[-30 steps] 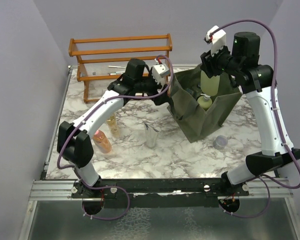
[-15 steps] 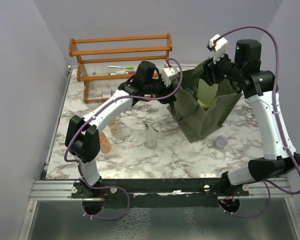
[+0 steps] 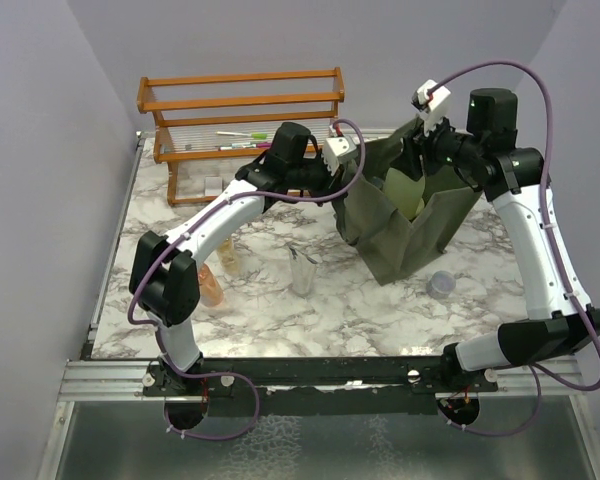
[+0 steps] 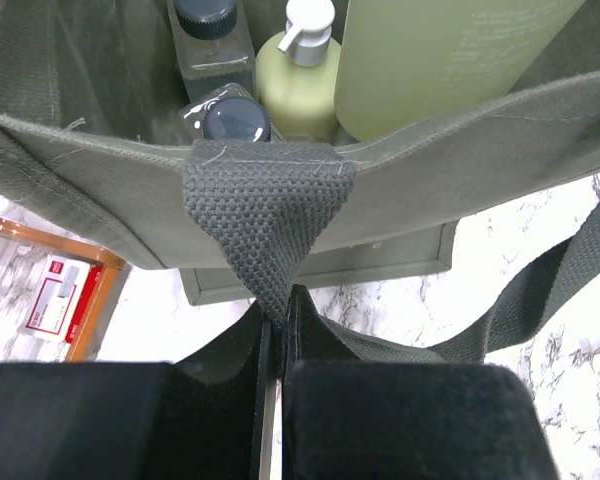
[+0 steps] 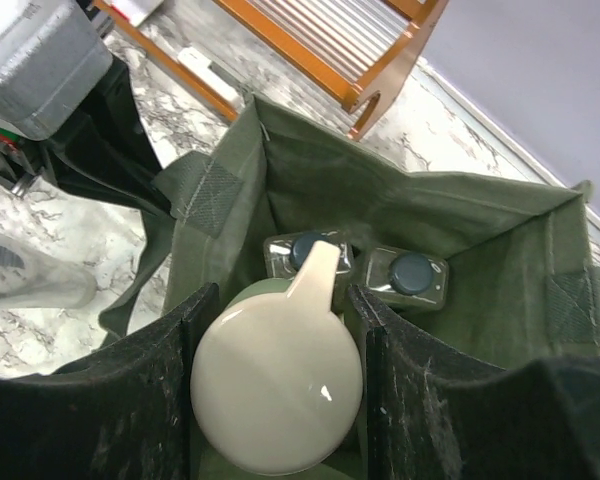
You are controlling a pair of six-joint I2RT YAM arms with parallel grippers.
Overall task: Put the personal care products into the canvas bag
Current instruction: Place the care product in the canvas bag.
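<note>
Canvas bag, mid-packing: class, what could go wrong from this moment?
The large pale green bottle in the right gripper hangs close to two black-capped bottles in the canvas bag; released here, it may knock them or topple. The left gripper pinches only the strap; a slip could let the floppy wall sag shut.

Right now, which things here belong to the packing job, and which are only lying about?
For the job: canvas bag, large pale green bottle, dark-capped bottles inside it, silver tube, orange bottle, amber bottle, lavender jar.
Lying about: wooden rack, pens.
</note>
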